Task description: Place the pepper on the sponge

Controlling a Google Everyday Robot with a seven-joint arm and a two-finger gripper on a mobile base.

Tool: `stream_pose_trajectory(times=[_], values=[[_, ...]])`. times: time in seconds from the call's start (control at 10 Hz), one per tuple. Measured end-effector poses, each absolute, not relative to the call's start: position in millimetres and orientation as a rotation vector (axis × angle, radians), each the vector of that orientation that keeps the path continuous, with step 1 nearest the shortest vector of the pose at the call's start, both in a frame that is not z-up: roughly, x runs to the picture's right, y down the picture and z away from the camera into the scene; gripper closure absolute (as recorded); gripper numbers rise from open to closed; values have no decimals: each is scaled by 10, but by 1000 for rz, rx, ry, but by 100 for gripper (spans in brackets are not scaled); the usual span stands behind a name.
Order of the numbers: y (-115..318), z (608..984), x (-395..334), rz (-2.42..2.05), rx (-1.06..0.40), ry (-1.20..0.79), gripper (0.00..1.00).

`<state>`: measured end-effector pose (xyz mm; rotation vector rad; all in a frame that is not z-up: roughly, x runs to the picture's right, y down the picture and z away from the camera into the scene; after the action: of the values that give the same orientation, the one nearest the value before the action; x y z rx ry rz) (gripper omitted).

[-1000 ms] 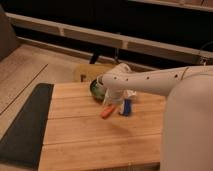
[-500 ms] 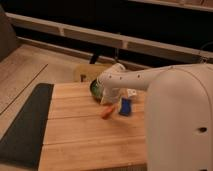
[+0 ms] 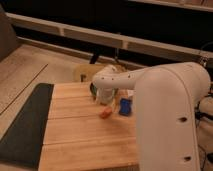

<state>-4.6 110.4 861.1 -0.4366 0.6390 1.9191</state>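
Observation:
The orange-red pepper (image 3: 105,113) lies on the wooden table (image 3: 85,140), near its middle. The bright blue sponge (image 3: 125,106) sits just right of it, a small gap between them. My gripper (image 3: 105,97) hangs at the end of the white arm (image 3: 165,100), directly above and slightly behind the pepper. It holds nothing that I can see. The arm covers the right side of the view.
A dark green bowl (image 3: 93,88) is mostly hidden behind the gripper at the table's back edge. A large black mat (image 3: 25,125) lies along the table's left side. A tan object (image 3: 82,72) stands behind the table.
The white arm has swung closer and now fills more of the right side. The gripper has moved left and down toward the pepper. Pepper and sponge have not moved.

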Motion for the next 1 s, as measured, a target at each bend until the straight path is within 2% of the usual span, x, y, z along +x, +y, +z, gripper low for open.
stream_pose_trajectory(times=[0.7,1.0], values=[[1503,8693,0,1901,-419,708,35],[1496,8696,-8,1904,-419,704,35]])
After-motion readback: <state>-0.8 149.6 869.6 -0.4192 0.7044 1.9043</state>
